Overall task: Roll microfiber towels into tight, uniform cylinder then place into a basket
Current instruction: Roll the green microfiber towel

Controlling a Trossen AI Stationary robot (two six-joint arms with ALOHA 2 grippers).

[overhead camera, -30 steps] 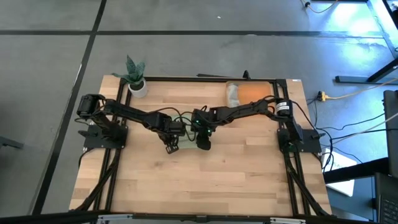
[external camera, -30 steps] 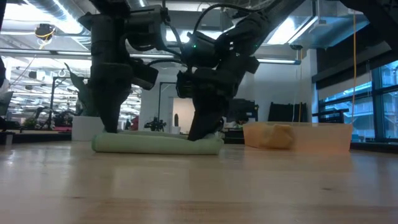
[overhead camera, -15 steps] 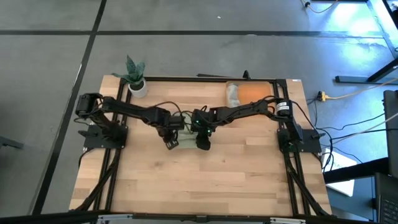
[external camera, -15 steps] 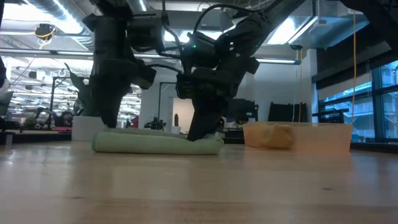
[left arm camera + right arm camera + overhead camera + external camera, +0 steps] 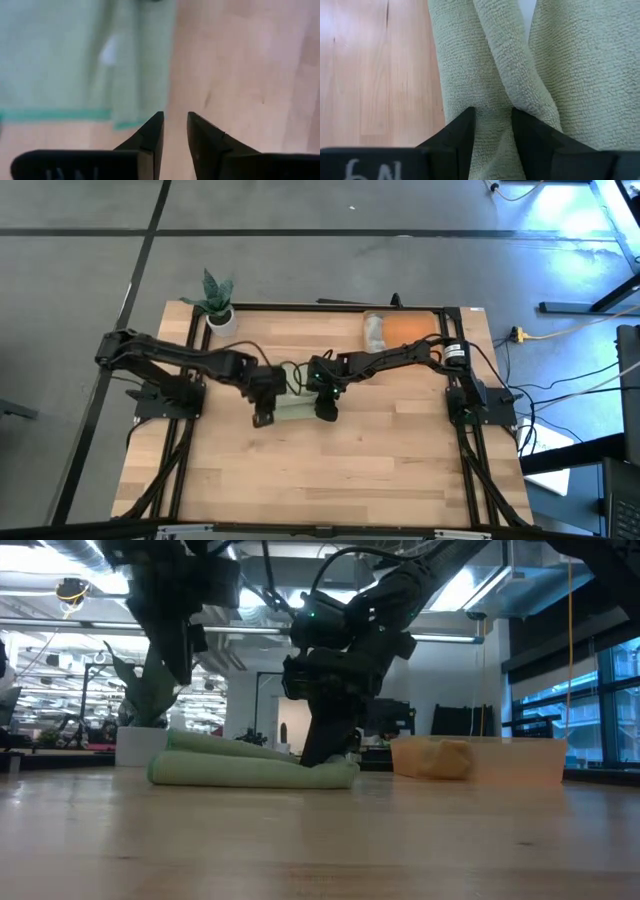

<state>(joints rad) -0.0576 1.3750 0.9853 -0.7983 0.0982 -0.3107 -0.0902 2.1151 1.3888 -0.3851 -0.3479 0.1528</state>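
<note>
The light green towel [image 5: 293,408] lies on the table as a loose roll, seen lengthwise in the low view [image 5: 250,772]. Its white tag [image 5: 107,50] shows in the left wrist view. My right gripper [image 5: 325,409] is part open at the roll's right end [image 5: 330,768]. My left gripper [image 5: 262,418] hangs above the roll's left end, clear of it [image 5: 175,650]. Its fingers [image 5: 175,135] are shut but for a narrow slit and hold nothing. The grey towel [image 5: 374,330] lies in the orange basket [image 5: 415,328]. My right gripper has its two fingers part open on the green towel [image 5: 492,112], at the roll's right end. The fingers come from above, pointing down. The roll lies along the table under them.
A white plant pot [image 5: 221,318] stands at the far left corner. The basket [image 5: 500,762] stands at the far right, with the grey towel [image 5: 440,758] inside. Bare wood lies between the roll and the near edge.
My left gripper has risen off the roll's left end and gone toward the table's left edge. The roll's left part has loosened, with an upper layer now standing a little above it. The right end has stayed put.
</note>
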